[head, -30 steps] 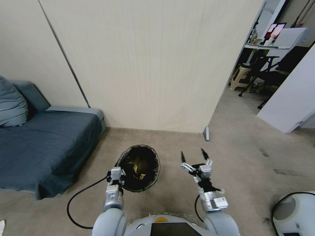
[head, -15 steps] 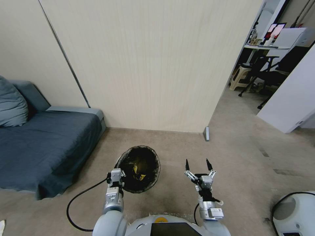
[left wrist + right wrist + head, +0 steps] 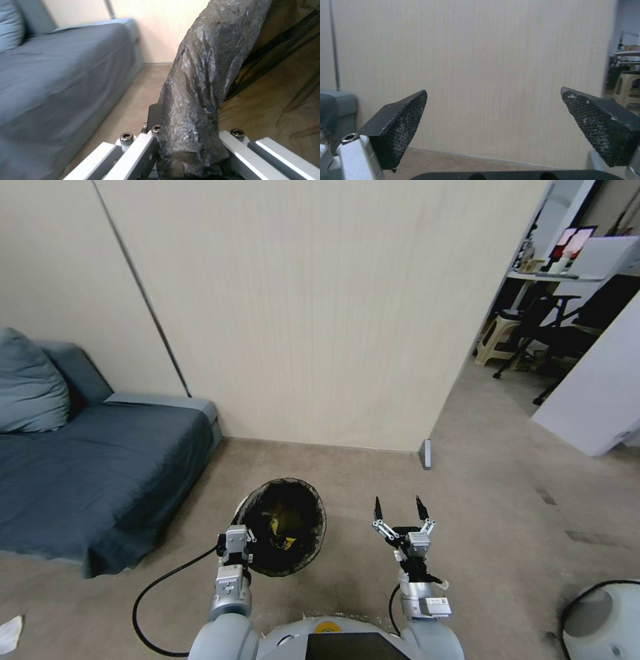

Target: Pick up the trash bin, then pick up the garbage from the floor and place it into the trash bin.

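beige floor (image 3: 507, 527); grey sofa (image 3: 87, 473), white scrap (image 3: 9, 631) at edge

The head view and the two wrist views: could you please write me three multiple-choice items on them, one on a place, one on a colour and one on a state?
1. Where is the sofa relative to the trash bin?
A. On the robot's left
B. On the robot's right
C. Behind the wall panel

2. What colour is the bag lining the trash bin?
A. White
B. Black
C. Blue

3. What is the state of the right gripper?
A. Shut on a wrapper
B. Shut and empty
C. Open and empty

Answers:
1. A, the sofa lies left of the bin in the head view.
2. B, black plastic is folded over its rim where the left gripper clamps it.
3. C, its fingers stand apart with only wall between them.
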Robot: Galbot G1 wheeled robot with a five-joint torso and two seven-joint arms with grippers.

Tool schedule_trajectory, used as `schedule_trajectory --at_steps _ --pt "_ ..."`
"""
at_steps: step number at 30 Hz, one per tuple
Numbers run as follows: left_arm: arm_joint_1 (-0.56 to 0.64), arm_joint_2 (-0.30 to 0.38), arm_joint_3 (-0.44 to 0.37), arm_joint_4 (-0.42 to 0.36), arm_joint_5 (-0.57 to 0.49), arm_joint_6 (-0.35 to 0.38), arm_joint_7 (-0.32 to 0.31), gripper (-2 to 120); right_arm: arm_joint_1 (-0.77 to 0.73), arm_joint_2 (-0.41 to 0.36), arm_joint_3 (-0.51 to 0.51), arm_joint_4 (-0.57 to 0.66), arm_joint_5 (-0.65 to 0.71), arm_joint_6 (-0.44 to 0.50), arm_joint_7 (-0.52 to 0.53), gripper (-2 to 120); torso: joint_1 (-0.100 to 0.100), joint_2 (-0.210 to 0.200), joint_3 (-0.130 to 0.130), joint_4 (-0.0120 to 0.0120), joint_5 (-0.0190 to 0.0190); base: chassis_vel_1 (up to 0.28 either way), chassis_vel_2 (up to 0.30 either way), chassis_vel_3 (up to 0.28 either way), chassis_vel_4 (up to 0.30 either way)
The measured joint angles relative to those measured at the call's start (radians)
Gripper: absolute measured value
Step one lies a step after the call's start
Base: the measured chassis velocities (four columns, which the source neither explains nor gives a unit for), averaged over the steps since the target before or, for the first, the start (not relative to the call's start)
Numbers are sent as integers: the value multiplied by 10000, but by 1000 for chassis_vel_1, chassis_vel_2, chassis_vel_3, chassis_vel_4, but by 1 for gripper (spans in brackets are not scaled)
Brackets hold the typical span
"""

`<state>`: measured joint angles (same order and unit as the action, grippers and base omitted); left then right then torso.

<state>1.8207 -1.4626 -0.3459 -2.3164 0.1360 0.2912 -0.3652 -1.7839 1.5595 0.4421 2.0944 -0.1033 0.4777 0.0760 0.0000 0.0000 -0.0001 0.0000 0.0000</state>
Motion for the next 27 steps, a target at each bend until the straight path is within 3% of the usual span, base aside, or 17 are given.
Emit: schedule_trajectory --at_steps 27 --pt "10 -44 -7 -187 -3 80 2 1 162 138 -101 241 26 -443 -301 100 0 0 0 0 0 122 118 119 120"
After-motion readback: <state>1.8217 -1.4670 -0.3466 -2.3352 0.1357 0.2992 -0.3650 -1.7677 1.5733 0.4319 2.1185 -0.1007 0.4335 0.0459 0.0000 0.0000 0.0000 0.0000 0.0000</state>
